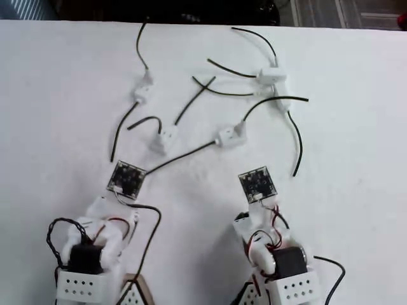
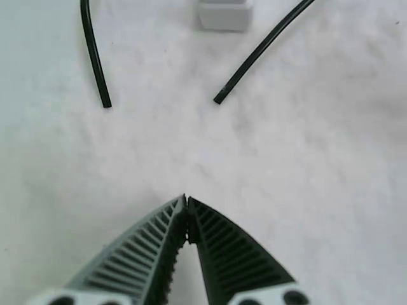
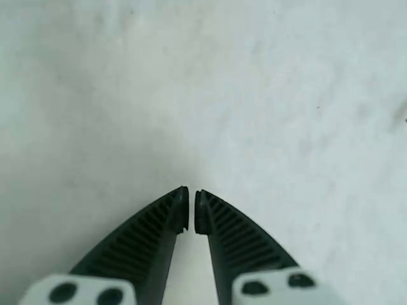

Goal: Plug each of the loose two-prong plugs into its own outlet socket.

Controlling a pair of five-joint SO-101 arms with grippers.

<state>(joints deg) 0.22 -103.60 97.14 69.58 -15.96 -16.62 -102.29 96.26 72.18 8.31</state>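
Several white plugs and sockets with short black wires lie scattered across the far half of the white table (image 1: pixel 57 95). One pair (image 1: pixel 143 89) lies at the upper left, another piece (image 1: pixel 162 141) sits mid-table, one more (image 1: pixel 230 135) lies to its right, and a cluster (image 1: pixel 270 82) sits at the upper right. My left gripper (image 2: pixel 186 204) is shut and empty, hovering above bare table short of a white piece (image 2: pixel 224 13) and two wire ends (image 2: pixel 105 101). My right gripper (image 3: pixel 190 198) is shut on nothing over bare table.
The left arm (image 1: pixel 95 241) and right arm (image 1: pixel 273 248) stand at the near edge, each with loose cables around its base. A dark strip (image 1: pixel 159 9) runs behind the table's far edge.
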